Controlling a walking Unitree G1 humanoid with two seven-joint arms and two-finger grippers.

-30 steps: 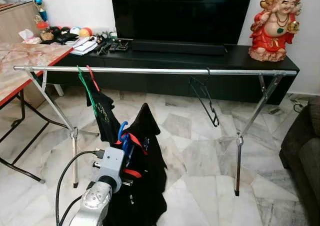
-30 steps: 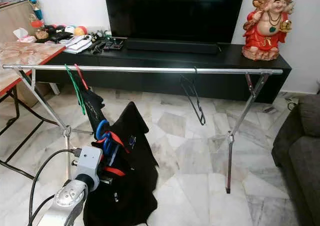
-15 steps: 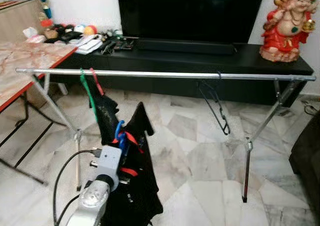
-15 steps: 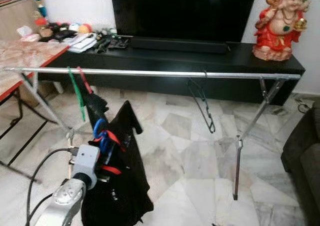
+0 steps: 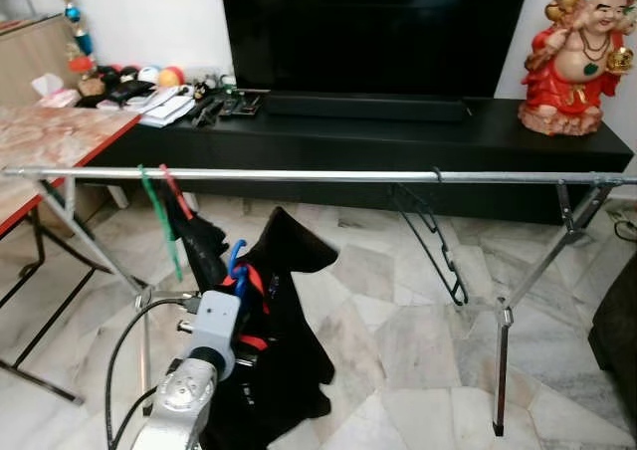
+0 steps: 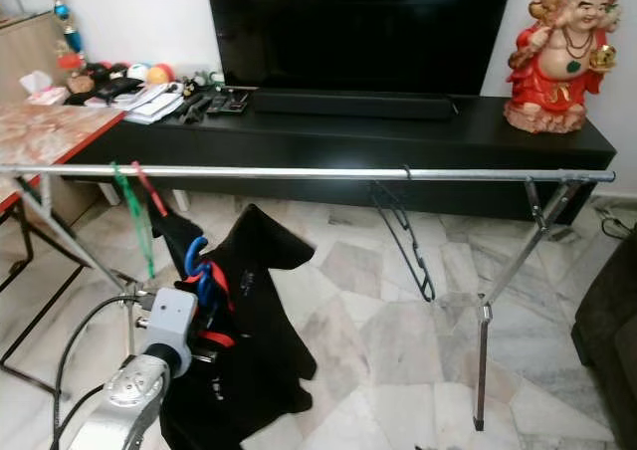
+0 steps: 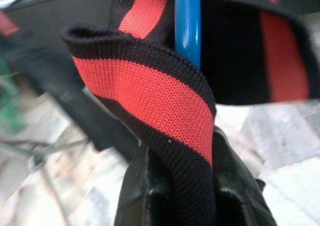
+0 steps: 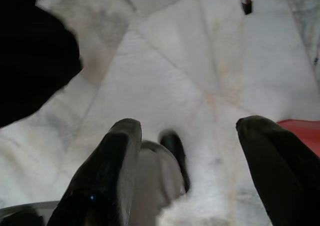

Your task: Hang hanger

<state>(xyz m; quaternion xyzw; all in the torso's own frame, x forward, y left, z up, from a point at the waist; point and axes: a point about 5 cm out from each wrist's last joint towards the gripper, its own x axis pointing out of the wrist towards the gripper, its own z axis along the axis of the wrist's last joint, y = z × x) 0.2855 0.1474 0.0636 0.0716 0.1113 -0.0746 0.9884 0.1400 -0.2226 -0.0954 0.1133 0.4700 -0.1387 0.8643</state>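
My left gripper (image 5: pixel 242 289) is raised low in front of me, shut on the red-and-black collar (image 7: pixel 165 106) of a black garment (image 5: pixel 289 321) that hangs on a blue hanger (image 5: pixel 236 258). The blue hook (image 7: pixel 187 21) rises just behind the collar, below the silver rail (image 5: pixel 328 175) of the clothes rack. On the rail hang a green hanger (image 5: pixel 159 216) and a red hanger (image 5: pixel 177 191) at the left, with dark clothing, and an empty black hanger (image 5: pixel 430 241) right of the middle. My right gripper (image 8: pixel 187 156) hangs open over the marble floor.
Behind the rack stands a low black TV cabinet (image 5: pixel 398 136) with a television and a red figurine (image 5: pixel 577 57). A marble-topped table (image 5: pixel 50 141) is at the left, a dark sofa (image 5: pixel 617 321) at the right edge. The rack's legs (image 5: pixel 503 365) spread over the floor.
The camera has drawn nearer to the rack, so the rail sits lower in the picture. My left gripper has kept its hold on the garment, whose hem has swung out to the right.
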